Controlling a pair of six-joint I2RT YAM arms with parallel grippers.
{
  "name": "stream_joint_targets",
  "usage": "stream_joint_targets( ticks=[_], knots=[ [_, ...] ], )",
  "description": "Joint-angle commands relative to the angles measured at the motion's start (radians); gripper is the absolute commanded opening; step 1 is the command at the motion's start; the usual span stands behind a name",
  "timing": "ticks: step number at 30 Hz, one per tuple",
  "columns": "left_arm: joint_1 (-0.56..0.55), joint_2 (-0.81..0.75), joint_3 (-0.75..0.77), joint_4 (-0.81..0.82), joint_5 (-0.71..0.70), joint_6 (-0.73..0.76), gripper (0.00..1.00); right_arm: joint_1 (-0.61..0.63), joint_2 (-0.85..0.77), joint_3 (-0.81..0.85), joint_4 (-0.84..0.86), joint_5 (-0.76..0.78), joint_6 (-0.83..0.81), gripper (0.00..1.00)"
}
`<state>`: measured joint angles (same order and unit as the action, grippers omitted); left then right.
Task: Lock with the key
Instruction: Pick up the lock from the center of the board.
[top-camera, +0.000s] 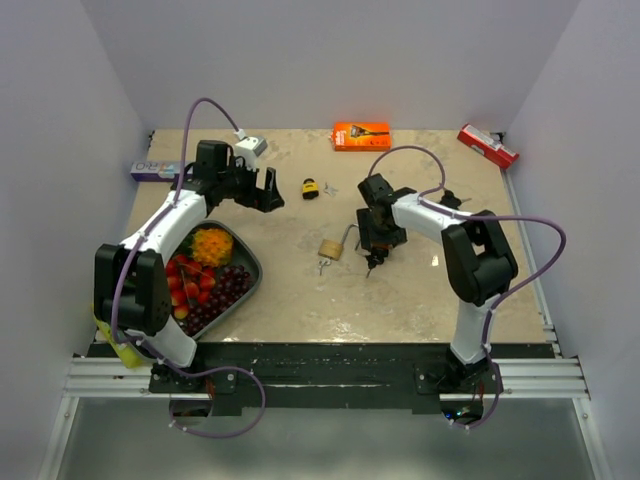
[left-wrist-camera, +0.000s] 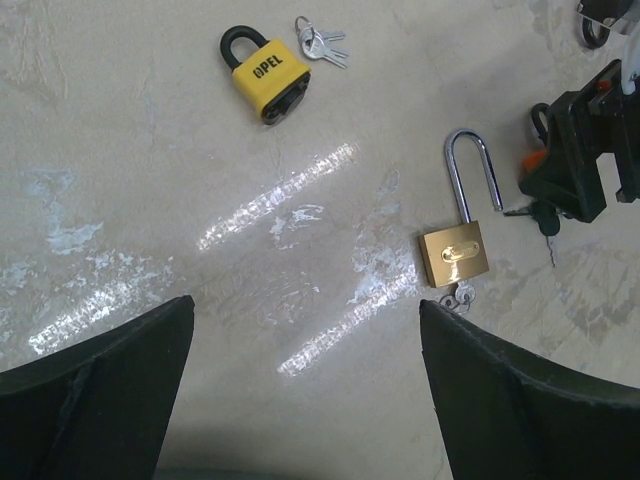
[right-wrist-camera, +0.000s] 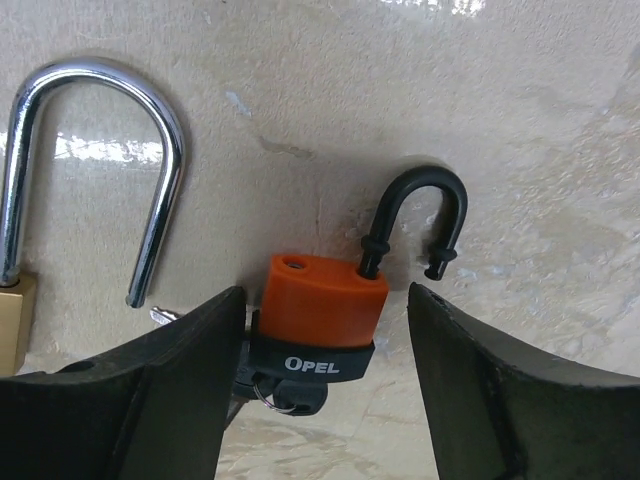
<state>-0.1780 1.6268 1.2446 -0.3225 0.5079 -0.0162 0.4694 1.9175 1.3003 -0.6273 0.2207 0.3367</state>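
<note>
Orange padlock (right-wrist-camera: 315, 310), one, lying on the table (left-wrist-camera: 120, 150) between the fingers of my right tool (right-wrist-camera: 326, 290); its shackle (right-wrist-camera: 420, 200) is swung open and a key ring (right-wrist-camera: 285, 400) is showing at its base. The tool is standing parted, straddling the body with a gap on one side, gripping nothing.

I am judging this the grasping step. Next I am needing a firm clamp on the body, then the shackle pressed home and the key turned.

Left tool (left-wrist-camera: 306, 302), one, spread wide, holding nothing, well apart.

I am counting three padlocks: this one, a brass padlock (left-wrist-camera: 455, 255) and a yellow padlock (left-wrist-camera: 268, 72). Loose keys, two lots: a key bunch (left-wrist-camera: 322, 45) by the yellow, and a second key bunch (left-wrist-camera: 455, 297) just beside the brass.
</note>
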Motion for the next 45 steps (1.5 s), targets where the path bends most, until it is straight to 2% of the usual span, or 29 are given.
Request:
stream_joint_targets(
  ticks=[1,2,5,6,9,13,14,17,20,21,24,28,34,45],
  knots=[
    [0.008,0.013,0.03,0.036,-0.014,-0.014,0.98,0.006,0.023,-0.012,0.051,0.031,0.044,0.67],
    [0.008,0.012,0.032,0.033,-0.009,-0.014,0.98,0.006,0.02,-0.013,0.049,0.026,0.038,0.65],
    [0.008,0.015,0.042,0.022,0.036,0.004,0.98,0.003,-0.008,-0.019,0.049,0.02,-0.004,0.46],
    [0.008,0.019,0.059,0.011,0.055,0.012,0.99,0.003,-0.018,-0.016,0.048,0.013,-0.022,0.31],
    [0.008,0.036,0.102,-0.039,0.135,0.082,0.99,-0.003,-0.089,-0.003,0.044,-0.039,-0.14,0.0],
    [0.008,0.018,0.105,-0.015,0.265,0.139,0.99,-0.028,-0.213,0.013,0.04,-0.271,-0.381,0.0],
    [0.008,0.004,0.099,0.009,0.291,0.154,0.99,-0.04,-0.241,0.017,0.026,-0.409,-0.503,0.0],
    [0.003,-0.034,0.027,0.083,0.423,0.252,0.99,-0.06,-0.316,0.057,-0.067,-0.672,-0.718,0.0],
    [-0.038,-0.094,-0.042,0.143,0.454,0.393,0.98,-0.06,-0.331,0.114,-0.202,-0.809,-0.873,0.0],
    [-0.058,-0.113,-0.056,0.14,0.446,0.511,0.96,-0.061,-0.328,0.125,-0.263,-0.883,-0.899,0.0],
    [-0.156,-0.188,-0.129,0.138,0.397,0.733,0.88,-0.063,-0.322,0.154,-0.343,-1.007,-1.011,0.0],
    [-0.231,-0.255,-0.215,0.255,0.38,0.8,0.8,-0.061,-0.331,0.172,-0.428,-1.069,-1.117,0.0],
    [-0.316,-0.208,-0.172,0.206,0.435,0.815,0.69,-0.06,-0.364,0.18,-0.411,-1.092,-1.143,0.0],
    [-0.393,-0.15,-0.154,0.29,0.488,0.677,0.57,-0.046,-0.407,0.174,-0.368,-1.089,-1.159,0.0]
  ],
)
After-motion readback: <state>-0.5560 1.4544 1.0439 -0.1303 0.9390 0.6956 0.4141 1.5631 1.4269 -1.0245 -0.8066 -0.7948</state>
